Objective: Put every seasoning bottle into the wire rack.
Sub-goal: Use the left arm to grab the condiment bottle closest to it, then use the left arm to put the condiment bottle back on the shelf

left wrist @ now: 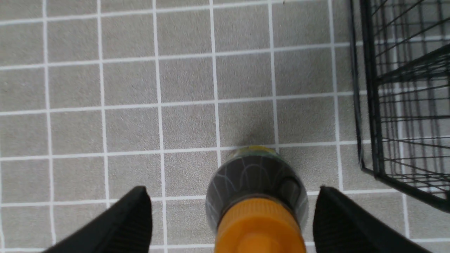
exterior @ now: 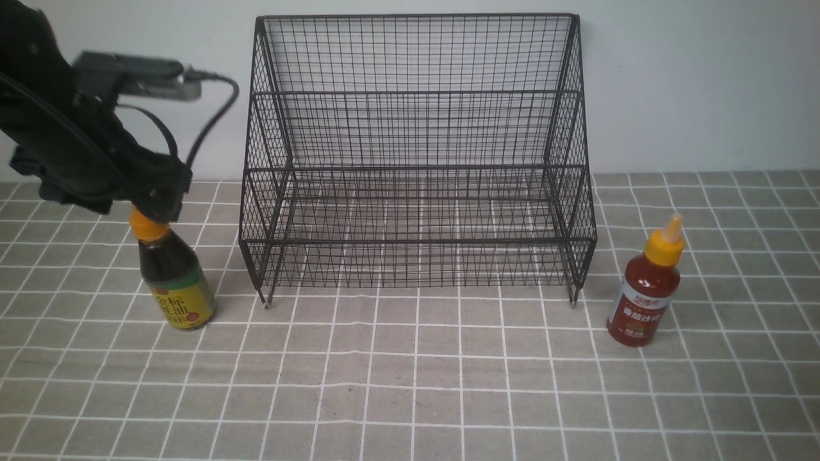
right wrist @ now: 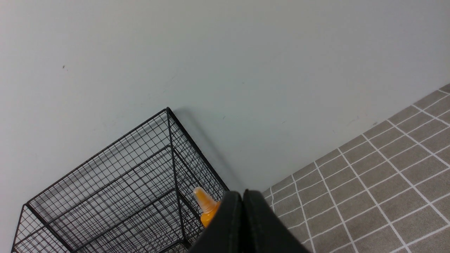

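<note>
Above the yellow-labelled "标油" bottle (exterior: 176, 282), the left tool (left wrist: 233, 214) gapes; the right tool (right wrist: 242, 225) is closed.

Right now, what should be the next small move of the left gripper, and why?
Probably lower the left gripper slightly, then close: its jaws stand open on both sides of the orange cap, and the dark bottle still needs racking.

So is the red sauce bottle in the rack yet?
No, the red bottle stands on the tabletop, right of the rack.
</note>
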